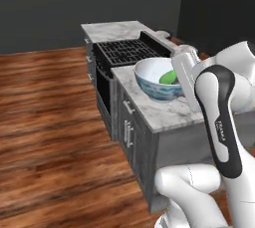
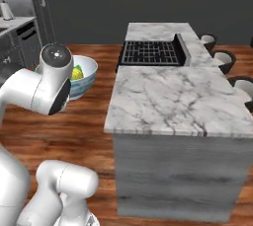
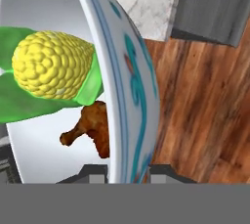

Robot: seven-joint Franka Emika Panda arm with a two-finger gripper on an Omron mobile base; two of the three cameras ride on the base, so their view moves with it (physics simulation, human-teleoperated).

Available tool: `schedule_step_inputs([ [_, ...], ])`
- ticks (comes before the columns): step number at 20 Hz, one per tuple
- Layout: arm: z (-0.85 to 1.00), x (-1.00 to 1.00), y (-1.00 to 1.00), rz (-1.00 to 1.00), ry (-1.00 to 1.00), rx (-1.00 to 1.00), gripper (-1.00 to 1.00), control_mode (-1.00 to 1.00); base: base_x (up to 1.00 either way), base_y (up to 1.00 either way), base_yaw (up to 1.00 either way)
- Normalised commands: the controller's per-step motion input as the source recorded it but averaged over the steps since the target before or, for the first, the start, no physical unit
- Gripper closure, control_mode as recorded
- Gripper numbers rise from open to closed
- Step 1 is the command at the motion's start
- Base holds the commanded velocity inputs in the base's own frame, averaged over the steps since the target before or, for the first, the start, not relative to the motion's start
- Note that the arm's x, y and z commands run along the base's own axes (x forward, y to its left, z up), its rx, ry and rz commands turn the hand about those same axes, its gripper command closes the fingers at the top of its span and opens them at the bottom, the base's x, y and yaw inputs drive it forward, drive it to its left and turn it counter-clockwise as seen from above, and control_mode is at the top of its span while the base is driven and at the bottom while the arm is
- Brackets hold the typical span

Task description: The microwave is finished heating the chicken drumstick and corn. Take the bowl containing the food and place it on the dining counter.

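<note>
The pincer (image 3: 128, 171) is clamped on the rim of the bowl (image 3: 122, 96): in the hand view its two dark tips rise at the bottom centre, one on each side of the bowl's wall, which runs up the middle of the frame as a thin curved edge.

Inside the white hollow, at the left of that frame, lie the corn (image 3: 51, 69), a bright yellow cob in green husk, and below it a brown chicken drumstick (image 3: 95, 130), near the wall by the pincer. The outer wall shows blue and teal scrolls with a small reddish mark on white.

In the left base view the bowl (image 1: 157, 77) sits at centre right, roughly upright, before the marble tabletop (image 1: 164, 112), partly hidden by the white arm; whether it touches the slab cannot be told there. In the right base view the bowl (image 2: 81, 77) hangs at the left centre over the wooden floor (image 2: 94, 121), beside and apart from the tabletop's (image 2: 168, 96) left edge.

That slab is bare from its near edge to the black cooktop grate (image 2: 150, 52) at the upper middle. Stools (image 2: 225, 59) stand along its right edge. The floor lies open to the left of the grey cabinets.

Small writing on the arm's dark joint cannot be read.
</note>
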Motion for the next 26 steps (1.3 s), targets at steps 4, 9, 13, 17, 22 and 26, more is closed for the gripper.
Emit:
schedule_step_inputs([
  [4,0.00,0.00,0.00,0.00,0.00,0.00,1.00,1.00,0.36,0.94,0.33],
  [9,0.00,0.00,0.00,0.00,0.00,0.00,1.00,1.00,0.71,0.99,0.17],
  [13,0.00,0.00,0.00,0.00,0.00,0.00,1.00,1.00,1.00,0.60,0.02],
  [17,0.00,0.00,0.00,0.00,0.00,0.00,1.00,1.00,1.00,0.39,0.00],
  [22,0.00,0.00,0.00,0.00,0.00,0.00,1.00,1.00,1.00,0.25,0.00],
  [26,0.00,0.00,0.00,0.00,0.00,0.00,1.00,1.00,1.00,0.40,0.00],
])
